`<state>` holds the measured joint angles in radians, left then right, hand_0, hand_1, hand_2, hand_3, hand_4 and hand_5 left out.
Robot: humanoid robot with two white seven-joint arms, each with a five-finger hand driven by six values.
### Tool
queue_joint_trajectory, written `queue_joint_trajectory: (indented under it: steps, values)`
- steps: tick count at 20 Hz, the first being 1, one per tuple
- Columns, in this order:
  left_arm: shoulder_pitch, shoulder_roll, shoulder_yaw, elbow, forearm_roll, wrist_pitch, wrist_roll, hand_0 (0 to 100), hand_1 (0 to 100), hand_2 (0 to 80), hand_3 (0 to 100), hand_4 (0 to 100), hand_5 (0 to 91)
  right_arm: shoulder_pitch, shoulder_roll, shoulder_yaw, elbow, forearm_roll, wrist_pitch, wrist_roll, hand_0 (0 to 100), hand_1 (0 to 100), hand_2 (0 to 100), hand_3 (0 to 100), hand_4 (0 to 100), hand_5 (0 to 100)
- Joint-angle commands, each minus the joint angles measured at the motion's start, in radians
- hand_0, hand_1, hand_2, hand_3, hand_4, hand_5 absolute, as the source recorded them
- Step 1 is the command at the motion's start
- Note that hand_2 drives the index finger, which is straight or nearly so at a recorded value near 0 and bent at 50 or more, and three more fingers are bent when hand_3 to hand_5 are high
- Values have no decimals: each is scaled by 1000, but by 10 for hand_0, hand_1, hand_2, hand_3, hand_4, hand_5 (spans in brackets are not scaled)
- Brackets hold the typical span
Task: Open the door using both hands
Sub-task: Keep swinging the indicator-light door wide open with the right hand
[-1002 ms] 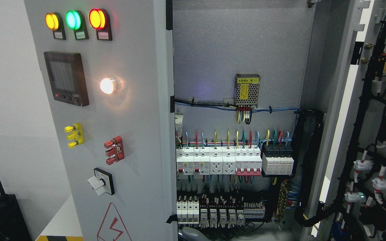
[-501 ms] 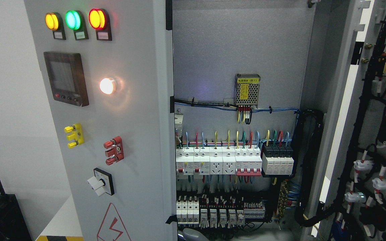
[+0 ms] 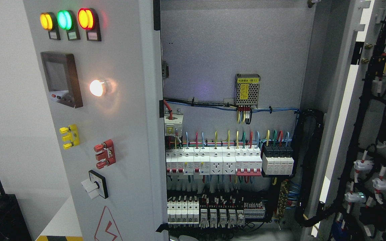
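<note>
Doors stand open on both sides of the cabinet, and no robot hand shows anywhere in view, so whether either is open, closed or gripping cannot be told. Left of the cabinet's back panel (image 3: 233,43), the left door (image 3: 126,134) is swung out so its front faces the camera: three lamps (image 3: 65,19) in amber, green and red near its top, a meter (image 3: 61,79) under them, a lit white lamp (image 3: 96,87) beside the meter, then yellow and red terminals, a rotary switch (image 3: 94,184) and a warning triangle lower down. Against the back panel sit a small power supply (image 3: 247,89) and, below it, a row of breakers (image 3: 230,160) fed by coloured wires. Right of the panel, the right door (image 3: 343,110) is swung wide, its inner face carrying black cable bundles (image 3: 367,110). A pale rounded shape at the bottom edge below the breakers is too cut off to identify. Judging by the exposed interior, the opening step looks still under way. The next move probably calls for pushing the left door much wider and then drawing the arms clear without brushing the wiring.
</note>
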<state>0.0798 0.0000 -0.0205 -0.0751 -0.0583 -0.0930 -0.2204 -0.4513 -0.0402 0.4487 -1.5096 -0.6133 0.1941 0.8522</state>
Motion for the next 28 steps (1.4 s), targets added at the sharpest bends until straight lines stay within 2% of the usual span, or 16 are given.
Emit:
queue_joint_trajectory:
  steps: [1,28]
  values:
    - [0,-26,-13,0,0,-1,-1,0,0,0,0,0,0,0,-1,39,-17,0,1,1,381,0,0,0,0,0]
    - [0,-26,-15,0,0,-2,-1,0,0,0,0,0,0,-3,20,117,-54,1,14,-7,381,0,0,0,0,0]
